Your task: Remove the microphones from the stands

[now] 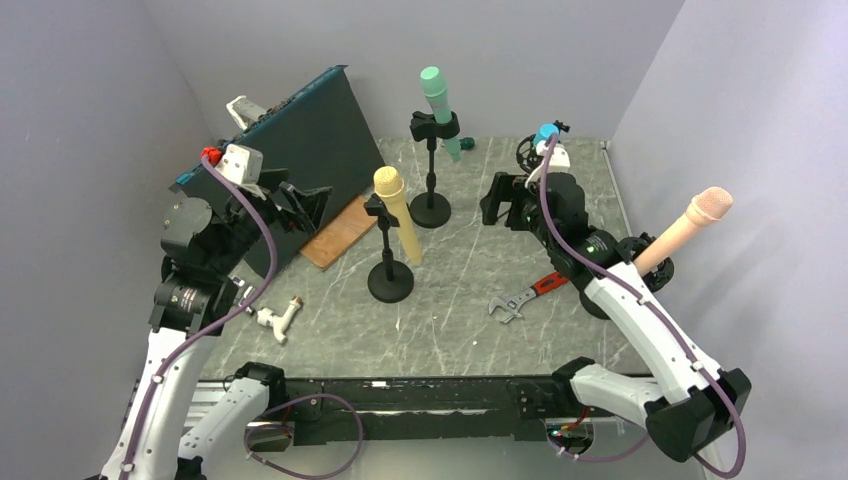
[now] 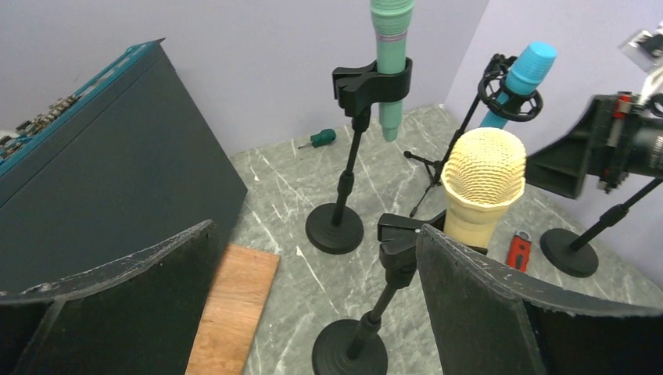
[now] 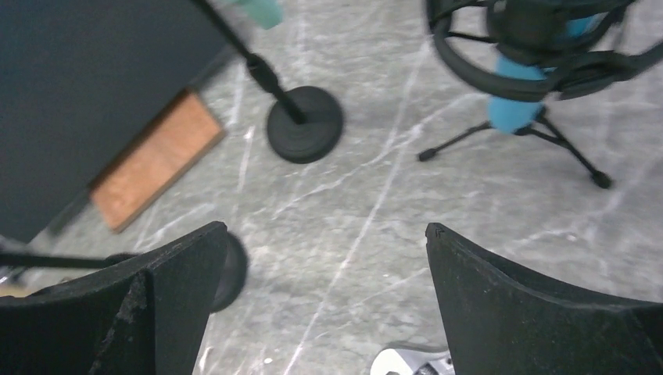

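Jaws of the left gripper (image 1: 303,205) and right gripper (image 1: 497,200) stood wide open, empty. The yellow microphone (image 1: 396,215) sat clipped in its stand (image 1: 390,282) between them. A sideways tug might topple that stand into the green microphone's stand (image 1: 431,205) behind. The dark panel (image 1: 320,140) crowded the left; bare tabletop (image 1: 450,335) lay nearer.

Panel (image 1: 318,150) left, green stand (image 1: 431,207) behind yellow microphone (image 1: 398,222); near side open.

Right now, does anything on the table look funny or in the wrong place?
Nothing is spilled or broken. The odd bits are loose tools: a red-handled wrench lying at the front right, and a small green screwdriver far at the back. The pink microphone also leans far over sideways, unlike the others.
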Tool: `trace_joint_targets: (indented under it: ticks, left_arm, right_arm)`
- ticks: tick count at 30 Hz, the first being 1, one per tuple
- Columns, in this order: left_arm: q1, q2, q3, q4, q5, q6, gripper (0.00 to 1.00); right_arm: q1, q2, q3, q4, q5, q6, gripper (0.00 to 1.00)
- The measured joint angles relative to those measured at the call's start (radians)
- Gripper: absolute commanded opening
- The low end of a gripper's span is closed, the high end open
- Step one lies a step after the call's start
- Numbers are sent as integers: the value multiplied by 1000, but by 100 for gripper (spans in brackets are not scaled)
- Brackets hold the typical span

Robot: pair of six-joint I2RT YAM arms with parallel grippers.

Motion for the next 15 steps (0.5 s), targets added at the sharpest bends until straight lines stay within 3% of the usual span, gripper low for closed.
trace_joint_targets:
  ticks: [5, 15]
  left_arm:
    - [2, -1, -30, 17, -10, 0, 99]
    - [2, 1, -41, 52, 2, -3, 99]
  right_arm:
    - [24, 31, 5, 101, -204, -2, 100]
    - [315, 85, 74, 226, -329, -105, 100]
